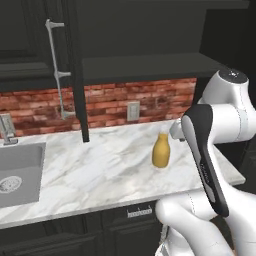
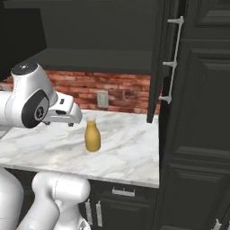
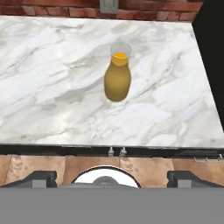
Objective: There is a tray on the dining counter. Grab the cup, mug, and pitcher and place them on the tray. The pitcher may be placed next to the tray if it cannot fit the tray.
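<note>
1. Clearly, in the left base view the pitcher stands upright on the marble tabletop under the brick wall, toward its right end and well apart from the sink at the left end. The white arm rises in front of the tabletop's near right corner; the hand sits just right of the pitcher's neck, not touching it.

2. From the right base view, the pitcher stands alone about midway between the tabletop's back and front edges, with an outlet on the wall behind it. An open dark cabinet door hangs over the right end.

3. Looking along the hand, the pincer is released, its two dark tips spread wide and held short of the tabletop's front edge. The pitcher lies ahead, slightly right of centre, open mouth up.

4. The step in hand seems to be reaching for the pitcher. To do it well, I would centre the tips on the body below the narrow neck, come in level so the smooth glass does not tip, and close only once both tips flank it evenly.
</note>
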